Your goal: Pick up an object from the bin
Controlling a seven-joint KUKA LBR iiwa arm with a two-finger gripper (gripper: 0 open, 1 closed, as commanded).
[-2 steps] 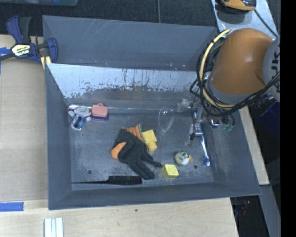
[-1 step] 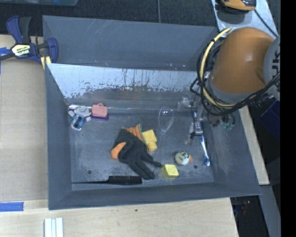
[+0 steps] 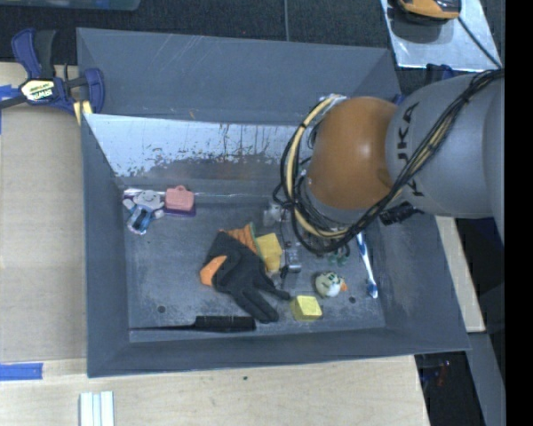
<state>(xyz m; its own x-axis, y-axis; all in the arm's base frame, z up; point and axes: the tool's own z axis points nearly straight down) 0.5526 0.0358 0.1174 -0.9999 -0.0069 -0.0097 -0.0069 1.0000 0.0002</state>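
The grey metal bin [image 3: 107,264] takes up most of the scene, its floor scuffed and its far wall scratched. The arm [image 3: 453,153] reaches in from the right, and its wrist carries a rounded orange cover [image 3: 355,153] ringed with yellow and black cables. Below that cover the gripper [image 3: 288,260] hangs low over the small heap in the middle of the floor, and whether its jaws are open or closed cannot be told, since the wrist hides them. The largest thing in the heap is a black glove [image 3: 246,280] with orange patches, lying just left of the gripper. A yellow block [image 3: 269,248] lies at the glove's far right edge, directly beside the gripper and nearest to it, with an orange scrap [image 3: 241,236] just to its left. A black stick [image 3: 222,324] lies along the near wall. A blue pen-like thing [image 3: 368,269] lies to the right under the arm. A pink block [image 3: 179,201] and a white-and-blue thing [image 3: 141,209] sit side by side at the far left. A smaller yellow cube [image 3: 308,307] and a whitish round thing [image 3: 329,283] lie near the glove on the right.
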